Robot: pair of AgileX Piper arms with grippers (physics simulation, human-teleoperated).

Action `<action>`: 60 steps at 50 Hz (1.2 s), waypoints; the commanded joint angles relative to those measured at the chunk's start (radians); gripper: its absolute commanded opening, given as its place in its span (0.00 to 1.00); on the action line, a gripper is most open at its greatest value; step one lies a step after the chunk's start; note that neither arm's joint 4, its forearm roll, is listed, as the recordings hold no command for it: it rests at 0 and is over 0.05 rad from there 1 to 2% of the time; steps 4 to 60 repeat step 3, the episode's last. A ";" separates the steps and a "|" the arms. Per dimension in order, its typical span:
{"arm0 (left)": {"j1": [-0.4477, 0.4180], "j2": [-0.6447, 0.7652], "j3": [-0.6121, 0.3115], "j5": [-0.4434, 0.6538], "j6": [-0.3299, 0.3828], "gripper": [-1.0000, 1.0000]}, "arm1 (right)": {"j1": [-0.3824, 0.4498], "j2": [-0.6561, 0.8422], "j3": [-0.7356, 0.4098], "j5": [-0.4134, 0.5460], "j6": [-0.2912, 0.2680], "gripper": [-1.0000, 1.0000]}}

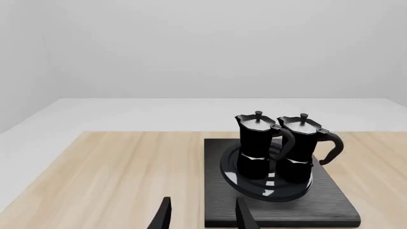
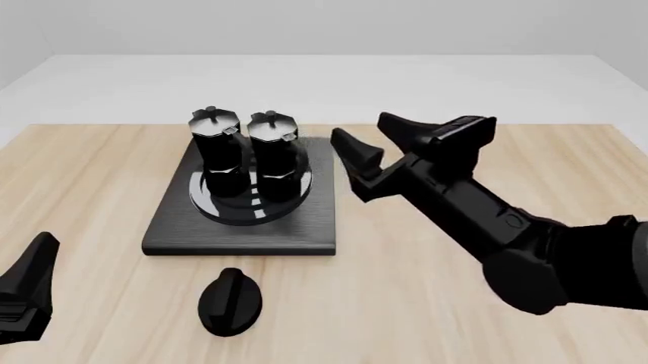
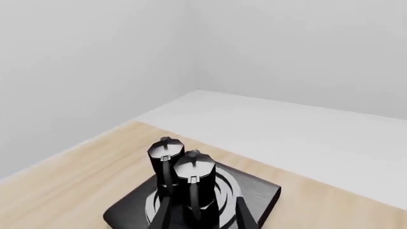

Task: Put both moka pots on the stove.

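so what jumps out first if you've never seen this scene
Two black moka pots stand upright side by side on the burner rings of the dark grey stove, left of the table's middle. The right claw hangs open just right of the stove, holding nothing. A flat oval black knob lies on the wood in front of the stove.

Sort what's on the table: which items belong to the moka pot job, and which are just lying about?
Part of the job:
- left moka pot, standing on the burner rings
- right moka pot, beside it on the rings
- stove

Just lying about:
- flat oval black knob, on the wooden table in front of the stove
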State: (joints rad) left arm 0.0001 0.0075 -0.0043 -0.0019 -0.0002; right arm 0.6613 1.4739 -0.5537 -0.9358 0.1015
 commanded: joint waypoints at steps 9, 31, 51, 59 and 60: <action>0.000 0.000 0.000 0.000 0.000 1.00 | -0.010 -0.146 0.076 0.071 -0.003 1.00; 0.000 0.000 0.000 0.000 0.000 1.00 | -0.010 -0.146 0.076 0.071 -0.003 1.00; 0.000 0.000 0.000 0.000 0.000 1.00 | -0.010 -0.146 0.076 0.071 -0.003 1.00; 0.000 0.000 0.000 0.000 0.000 1.00 | -0.010 -0.146 0.076 0.071 -0.003 1.00; 0.000 0.000 0.000 0.000 0.000 1.00 | -0.010 -0.146 0.076 0.071 -0.003 1.00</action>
